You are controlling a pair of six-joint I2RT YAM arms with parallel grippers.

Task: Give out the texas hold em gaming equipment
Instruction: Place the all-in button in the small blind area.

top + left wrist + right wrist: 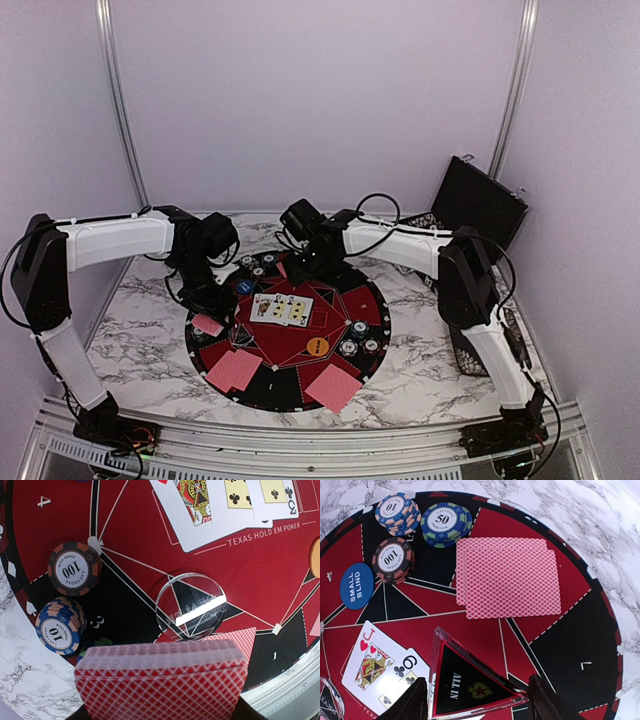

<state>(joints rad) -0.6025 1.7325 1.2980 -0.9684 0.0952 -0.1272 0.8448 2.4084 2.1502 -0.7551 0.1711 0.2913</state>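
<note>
Over on the left, the left gripper is clamped on the deck of red-backed cards, hovering low above the round felt mat, presumably for dealing. Mid-mat sit the face-up cards, with chip stacks around. Further right, the right gripper pinches the triangular ALL IN marker, looks ready to place.

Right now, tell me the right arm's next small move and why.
Probably lower the triangular ALL IN marker, held between the right pincer fingers, onto the mat's red field and release; it hangs beside the face-up jack, not yet set down.
</note>
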